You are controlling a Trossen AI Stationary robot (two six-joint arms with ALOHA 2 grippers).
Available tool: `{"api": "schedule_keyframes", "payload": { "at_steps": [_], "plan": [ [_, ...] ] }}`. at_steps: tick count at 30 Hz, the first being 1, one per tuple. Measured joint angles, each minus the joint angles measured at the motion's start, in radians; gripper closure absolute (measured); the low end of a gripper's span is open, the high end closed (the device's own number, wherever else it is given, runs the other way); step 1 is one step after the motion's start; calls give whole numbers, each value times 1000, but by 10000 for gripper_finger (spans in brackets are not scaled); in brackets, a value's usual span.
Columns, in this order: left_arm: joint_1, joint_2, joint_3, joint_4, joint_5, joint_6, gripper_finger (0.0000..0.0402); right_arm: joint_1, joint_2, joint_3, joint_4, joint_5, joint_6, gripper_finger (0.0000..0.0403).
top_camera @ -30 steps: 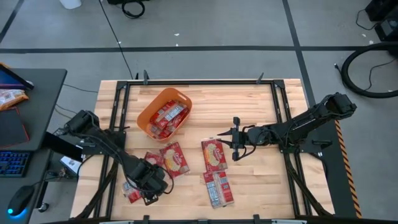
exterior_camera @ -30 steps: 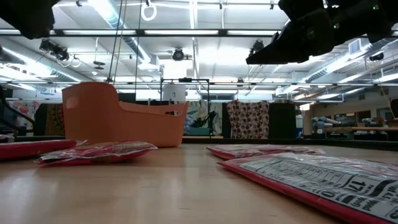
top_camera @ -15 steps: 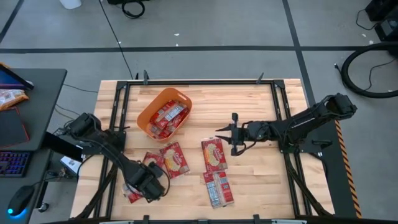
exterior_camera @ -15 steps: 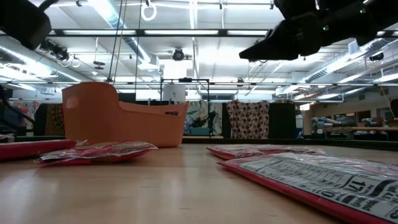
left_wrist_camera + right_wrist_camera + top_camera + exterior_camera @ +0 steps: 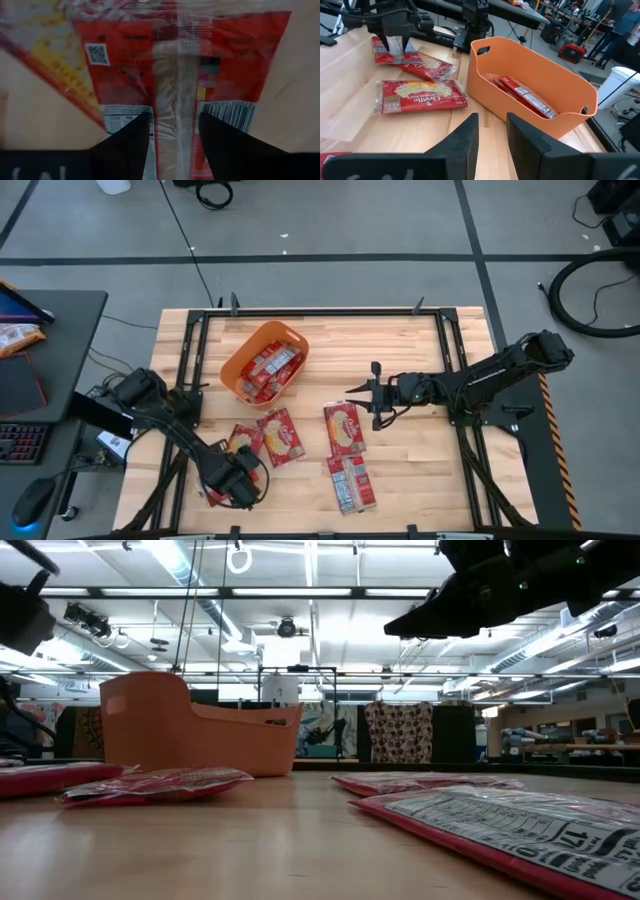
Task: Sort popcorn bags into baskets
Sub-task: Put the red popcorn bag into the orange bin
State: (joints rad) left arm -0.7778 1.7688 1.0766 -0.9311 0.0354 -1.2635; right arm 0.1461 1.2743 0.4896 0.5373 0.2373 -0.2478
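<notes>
The orange basket (image 5: pixel 232 372) stands at the table's far left and has red popcorn bags (image 5: pixel 270 364) in it. Several more bags lie flat on the wood: (image 5: pixel 281 435), (image 5: pixel 343 427), (image 5: pixel 352 483). My left gripper (image 5: pixel 232 483) points down, open, over a bag near the near edge (image 5: pixel 175 65). Its fingers (image 5: pixel 127 142) stand on either side of that bag's middle seam. My right gripper (image 5: pixel 350 392) hovers above the table's middle, pointing left at the basket (image 5: pixel 530 75). It is open by a narrow gap (image 5: pixel 492 117) and holds nothing. My left gripper comes from above at the printed back of the bag (image 5: pixel 175 115), one finger on each side of the centre seam. Whether the fingers touch the bag I cannot tell.
Another bag (image 5: pixel 246 442) lies right beside the left gripper, partly under its neighbour. Black frame rails run along the table's left and right sides (image 5: pixel 462 395). Bare wood shows between the basket and the right gripper (image 5: pixel 330 360). A desk with a keyboard stands left of the table (image 5: pixel 40 350).
My left gripper has come down and shifted slightly toward the table's far edge, over a bag. My right gripper has drifted a little left and toward the far edge. No bag has moved.
</notes>
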Motion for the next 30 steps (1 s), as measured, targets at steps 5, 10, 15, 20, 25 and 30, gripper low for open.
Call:
{"api": "schedule_keyframes", "payload": {
  "at_steps": [5, 10, 15, 20, 25, 30],
  "plan": [
    [0, 9, -3, 7, -6, 1, 253, 0, 0, 0, -6, 0, 9, 298],
    [7, 10, -3, 3, -12, -8, 331, 0, 0, 0, -15, 0, 9, 298],
    [22, -4, -2, 13, 7, -3, 392, 0, 0, 0, -16, 0, 9, 298],
    [67, -79, -2, 16, 49, 18, 393, 0, 0, 0, -16, 1, 9, 298],
    [118, -176, -2, 15, 49, 18, 397, 0, 0, 0, -16, 1, 13, 298],
    [171, -268, -2, 17, 16, 24, 398, 0, 0, 0, -16, 1, 19, 298]
  ]
}}
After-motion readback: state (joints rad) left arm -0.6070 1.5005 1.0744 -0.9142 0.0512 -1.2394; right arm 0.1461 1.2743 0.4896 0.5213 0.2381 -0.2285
